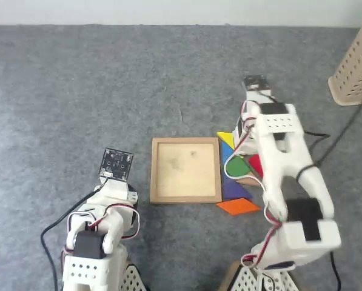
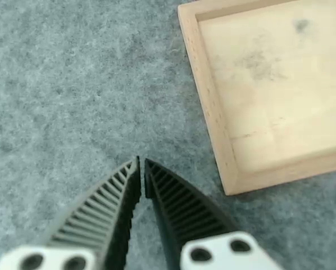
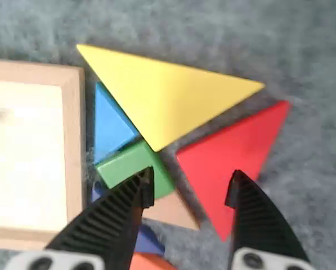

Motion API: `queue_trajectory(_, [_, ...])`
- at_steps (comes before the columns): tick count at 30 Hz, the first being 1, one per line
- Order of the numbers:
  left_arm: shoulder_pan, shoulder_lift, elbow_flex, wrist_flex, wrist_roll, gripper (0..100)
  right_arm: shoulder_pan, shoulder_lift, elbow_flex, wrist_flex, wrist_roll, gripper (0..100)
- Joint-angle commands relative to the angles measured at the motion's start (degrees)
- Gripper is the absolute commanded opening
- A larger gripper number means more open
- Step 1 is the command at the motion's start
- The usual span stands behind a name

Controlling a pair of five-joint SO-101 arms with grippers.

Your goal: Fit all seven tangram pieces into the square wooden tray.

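1. Left claw [image 2: 142,163] is held closed and empty over the grey counter [image 2: 72,84], near a corner of the tray.
2. Square wooden tray [image 1: 154,173] is laid flat mid-counter.
3. Pieces are clustered just beside the tray's right edge, outside it: orange piece [image 1: 238,206] nearest, then green piece [image 3: 131,166], blue triangle [image 3: 108,126], red triangle [image 3: 229,154], yellow triangle [image 3: 168,98].
4. Right claw [image 3: 191,174] is held open above the green and red pieces, with nothing gripped.

This looks like a robot lab or a work room. 2 white robot arms, the left arm [image 1: 99,239] at 7 o'clock and the right arm [image 1: 287,163] at 5 o'clock, stand on a table covered with grey carpet [image 1: 77,91]. A plain white wall [image 1: 168,11] runs along 12 o'clock, and a tan basket with slots [image 1: 355,66] stands at 2 o'clock.
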Motion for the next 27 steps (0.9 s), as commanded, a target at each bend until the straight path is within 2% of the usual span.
queue_trajectory(1, [-0.09,-1.23,-1.1,0.35,0.35,1,0.92,4.18,-4.4,-2.33,-0.79,28.2])
queue_trajectory(5, [-0.09,-1.23,-1.1,0.35,0.35,1,2.95,8.75,-6.68,-1.89,-0.79,32.8])
queue_trajectory(15, [-0.09,-1.23,-1.1,0.35,0.35,1,6.46,11.21,-5.98,-1.89,-0.53,32.4])
queue_trajectory(20, [-0.09,-1.23,-1.1,0.35,0.35,1,6.46,11.21,-4.22,-2.51,-0.35,28.8])
queue_trajectory(27, [-0.09,-1.23,-1.1,0.35,0.35,1,8.31,10.24,-5.27,0.04,-2.37,27.8])
